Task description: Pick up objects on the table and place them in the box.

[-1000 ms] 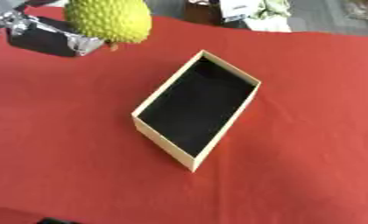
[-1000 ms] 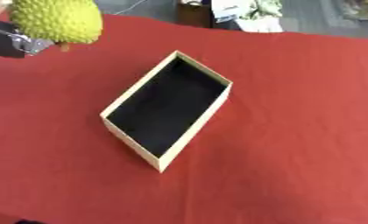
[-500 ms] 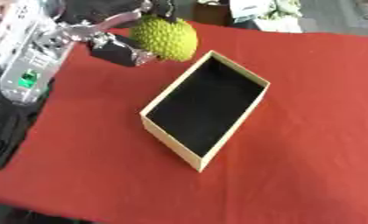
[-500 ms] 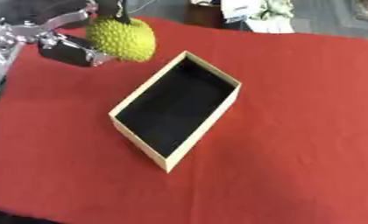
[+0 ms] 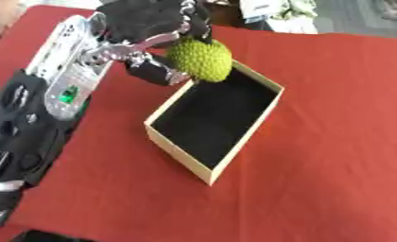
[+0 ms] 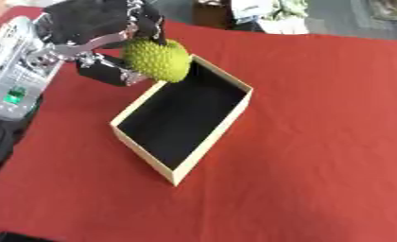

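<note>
Gripping one spiky green fruit point(image 5: 200, 60), the left robot hand point(image 5: 156, 28) hovers over one box point(image 5: 178, 152).

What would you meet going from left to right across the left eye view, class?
Left hand and its arm, then the bumpy green fruit it holds, then the open box, then bare red tablecloth.
</note>
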Action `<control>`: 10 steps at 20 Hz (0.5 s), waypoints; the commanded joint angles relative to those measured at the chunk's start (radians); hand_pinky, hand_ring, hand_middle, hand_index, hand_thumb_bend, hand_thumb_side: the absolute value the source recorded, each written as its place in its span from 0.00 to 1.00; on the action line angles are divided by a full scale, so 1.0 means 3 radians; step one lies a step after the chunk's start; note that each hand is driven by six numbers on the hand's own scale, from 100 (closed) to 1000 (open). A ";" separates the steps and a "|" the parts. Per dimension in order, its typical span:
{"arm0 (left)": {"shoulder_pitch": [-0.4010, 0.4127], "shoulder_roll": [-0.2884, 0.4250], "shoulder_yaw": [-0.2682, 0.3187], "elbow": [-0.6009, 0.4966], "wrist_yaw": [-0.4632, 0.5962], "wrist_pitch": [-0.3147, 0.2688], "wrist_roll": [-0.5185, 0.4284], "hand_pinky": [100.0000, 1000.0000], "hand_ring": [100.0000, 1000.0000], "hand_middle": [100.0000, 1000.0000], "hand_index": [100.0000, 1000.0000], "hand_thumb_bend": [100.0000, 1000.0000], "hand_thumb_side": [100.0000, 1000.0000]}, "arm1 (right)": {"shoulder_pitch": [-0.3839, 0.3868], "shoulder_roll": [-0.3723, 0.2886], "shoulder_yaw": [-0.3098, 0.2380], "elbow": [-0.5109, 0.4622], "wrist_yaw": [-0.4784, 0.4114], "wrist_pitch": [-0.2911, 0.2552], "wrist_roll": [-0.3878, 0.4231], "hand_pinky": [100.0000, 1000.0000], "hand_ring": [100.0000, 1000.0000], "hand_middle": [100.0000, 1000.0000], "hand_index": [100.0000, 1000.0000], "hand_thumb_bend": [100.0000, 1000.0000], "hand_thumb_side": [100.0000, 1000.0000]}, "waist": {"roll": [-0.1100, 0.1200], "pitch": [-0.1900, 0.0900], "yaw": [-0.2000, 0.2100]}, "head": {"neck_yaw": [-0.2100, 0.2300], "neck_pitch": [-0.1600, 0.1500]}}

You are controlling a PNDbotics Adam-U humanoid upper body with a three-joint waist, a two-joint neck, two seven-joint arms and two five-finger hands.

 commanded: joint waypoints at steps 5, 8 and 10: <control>-0.0063 -0.0123 -0.0030 -0.0019 0.0148 0.0324 0.0106 0.18 0.28 0.35 0.52 0.00 0.00 | -0.0060 -0.0059 -0.0020 -0.0052 -0.0011 -0.0005 0.0045 0.80 0.85 0.85 0.82 0.00 0.76 | 0.0023 -0.0072 0.0000 | -0.0046 0.0016; -0.0027 -0.0182 -0.0079 0.0004 0.0236 0.0364 -0.0014 0.19 0.28 0.36 0.52 0.00 0.00 | -0.0059 -0.0062 -0.0019 -0.0052 -0.0008 -0.0002 0.0063 0.80 0.84 0.85 0.82 0.00 0.76 | 0.0022 -0.0074 0.0002 | -0.0074 0.0023; 0.0005 -0.0209 -0.0098 0.0024 0.0226 0.0363 -0.0099 0.21 0.29 0.37 0.54 0.00 0.00 | -0.0059 -0.0055 -0.0018 -0.0052 -0.0008 -0.0002 0.0068 0.80 0.84 0.85 0.82 0.00 0.76 | 0.0021 -0.0073 0.0002 | -0.0093 0.0020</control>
